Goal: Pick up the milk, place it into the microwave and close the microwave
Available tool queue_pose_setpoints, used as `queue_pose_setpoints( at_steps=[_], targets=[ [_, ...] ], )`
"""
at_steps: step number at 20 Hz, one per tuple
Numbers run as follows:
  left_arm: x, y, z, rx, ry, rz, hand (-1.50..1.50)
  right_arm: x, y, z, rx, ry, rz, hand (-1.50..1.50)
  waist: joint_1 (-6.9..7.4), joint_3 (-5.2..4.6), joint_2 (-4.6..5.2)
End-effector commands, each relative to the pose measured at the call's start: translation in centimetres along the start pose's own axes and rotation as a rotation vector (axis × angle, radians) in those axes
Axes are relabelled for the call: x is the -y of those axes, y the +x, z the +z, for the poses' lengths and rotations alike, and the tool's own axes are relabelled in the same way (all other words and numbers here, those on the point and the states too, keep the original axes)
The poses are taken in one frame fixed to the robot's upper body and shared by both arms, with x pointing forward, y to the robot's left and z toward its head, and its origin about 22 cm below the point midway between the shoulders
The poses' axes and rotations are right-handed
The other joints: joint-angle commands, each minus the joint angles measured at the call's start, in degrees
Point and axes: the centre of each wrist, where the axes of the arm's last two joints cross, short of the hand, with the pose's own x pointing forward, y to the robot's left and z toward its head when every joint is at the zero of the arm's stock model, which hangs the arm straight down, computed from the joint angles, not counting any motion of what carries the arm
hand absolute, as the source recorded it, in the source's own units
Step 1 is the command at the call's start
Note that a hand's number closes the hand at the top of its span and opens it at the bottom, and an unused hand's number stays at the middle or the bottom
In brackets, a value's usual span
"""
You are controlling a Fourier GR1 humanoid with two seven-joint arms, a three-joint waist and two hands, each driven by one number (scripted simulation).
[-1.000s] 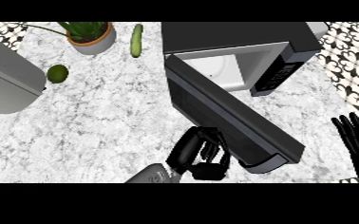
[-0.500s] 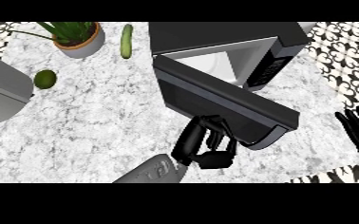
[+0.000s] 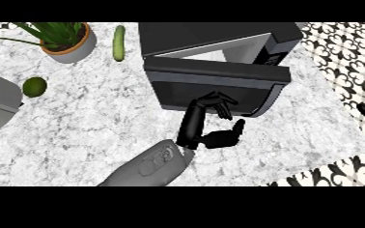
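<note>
- While tipped forward at the wrist, meets the microwave door [image 3: 214,83] with the fingertips [image 3: 216,100] of the left hand [image 3: 208,137], just in front of the microwave [image 3: 214,35].
- Fingers slightly spread and only lightly bent, thumb stuck out to the side, holding nothing.
- Grey left forearm [image 3: 146,166] further out in front of the microwave, slanting up towards its door.
- Door swung most of the way towards the microwave's front, not yet flush; strip of pale cavity [image 3: 210,52] showing between door top and microwave body.
- Dark control panel [image 3: 274,53] at the microwave's right end, partly uncovered past the door's edge.
- Milk hidden: cannot tell whether behind the door inside the microwave.
- Cucumber [image 3: 119,43] just left of the microwave, lying lengthwise on the marble counter [image 3: 85,125].
- Potted plant [image 3: 68,41] further left of the microwave, beyond the cucumber.
- Round green fruit [image 3: 34,87] well left of the microwave, level with its door.
- Grey object [image 3: 7,104], cut off, furthest left of the microwave.
</note>
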Motion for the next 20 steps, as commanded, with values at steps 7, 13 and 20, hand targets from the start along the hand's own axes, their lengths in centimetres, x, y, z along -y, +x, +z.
queue_pose_setpoints(
  at_steps=[7, 13, 20],
  targets=[
    [-1.0, 1.5, -4.0, -0.056, 0.193, 0.015, -1.5, 4.7, 6.8, -4.3, 0.125, 0.065, 0.39, 1.5, -3.43, -0.07, 1.04],
    [-1.2, 2.9, -5.4, -0.032, 0.255, 0.061, -1.5, 5.2, 7.6, -5.6, 0.148, 0.077, 0.466, 1.5, -2.91, 0.03, 2.11],
    [-1.3, 2.7, -5.6, -0.044, 0.276, 0.077, -1.5, 6.0, 8.4, -6.4, 0.17, 0.065, 0.503, 1.5, -3.04, 0.15, 2.77]
  ],
)
